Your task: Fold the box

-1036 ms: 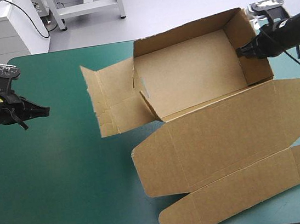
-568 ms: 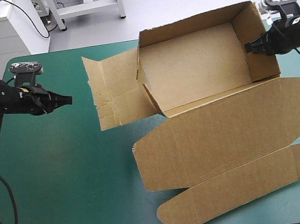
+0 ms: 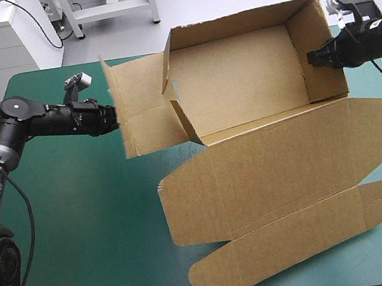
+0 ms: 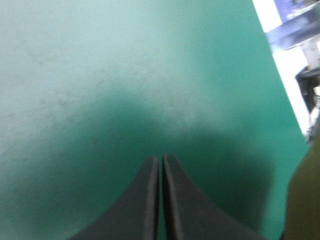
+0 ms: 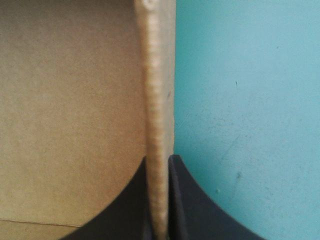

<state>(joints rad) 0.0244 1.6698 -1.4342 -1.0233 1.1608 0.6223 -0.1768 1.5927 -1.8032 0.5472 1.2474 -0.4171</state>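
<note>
The brown box [image 3: 240, 87] stands at the back right of the table with its far wall and right wall [image 3: 319, 48] raised. Its lid [image 3: 285, 166] lies flat toward the front. A side flap [image 3: 141, 114] spreads out to the left. My right gripper [image 3: 312, 58] is shut on the right wall; in the right wrist view the wall's edge [image 5: 156, 100] runs straight up from my right gripper [image 5: 160, 162]. My left gripper [image 3: 112, 118] is shut with nothing in it, its tip at the left flap's outer edge. In the left wrist view my left gripper [image 4: 160, 159] hovers low over the cover, with brown board [image 4: 305, 200] beside it.
The teal-green cover [image 3: 83, 235] shows wide at the front left of the box. The box's raised far wall reaches past the table's far edge [image 3: 61, 68]. The lid's tuck flap [image 3: 295, 242] lies near the front edge.
My left arm has swung right across the cover until its shut gripper reached the left flap. The box has turned a little, its lid sliding left. My right gripper has kept hold of the wall.
</note>
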